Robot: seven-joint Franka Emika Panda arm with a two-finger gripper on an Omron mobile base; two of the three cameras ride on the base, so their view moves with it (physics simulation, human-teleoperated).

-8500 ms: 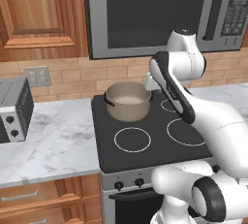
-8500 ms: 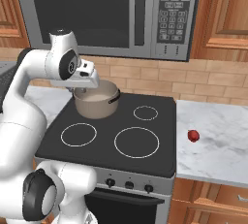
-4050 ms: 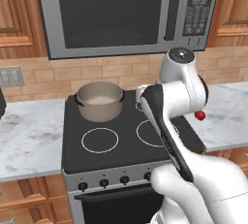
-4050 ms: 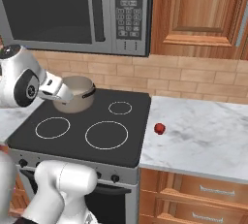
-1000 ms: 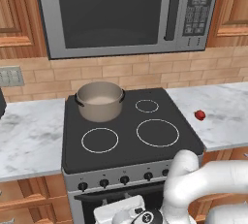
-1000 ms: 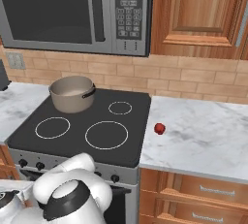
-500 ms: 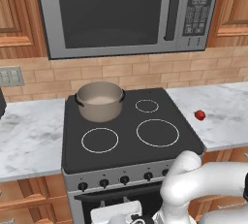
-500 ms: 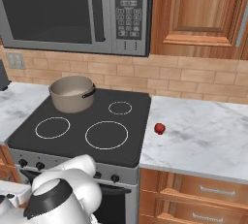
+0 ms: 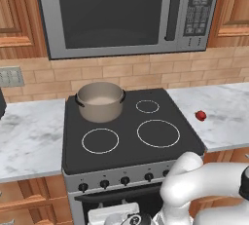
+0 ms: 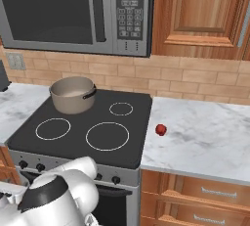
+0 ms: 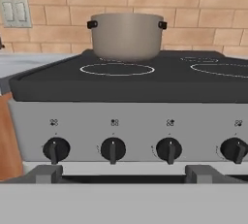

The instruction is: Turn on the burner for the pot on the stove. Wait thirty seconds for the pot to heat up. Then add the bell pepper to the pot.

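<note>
Facing the stove [image 11: 126, 121] knobs [image 11: 113, 149], tool jaws spread wide, fingertips cut off below; pot [image 11: 127, 36] behind.

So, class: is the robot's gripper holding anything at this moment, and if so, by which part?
Nothing is held. The gripper is open, facing the knobs on the stove front, with no thing between its fingers.

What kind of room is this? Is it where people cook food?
Yes, it looks like a kitchen. There is a stove with a pot sitting on a back burner, a big microwave on the wall above it, and a marble counter with a red bell pepper on it.
</note>
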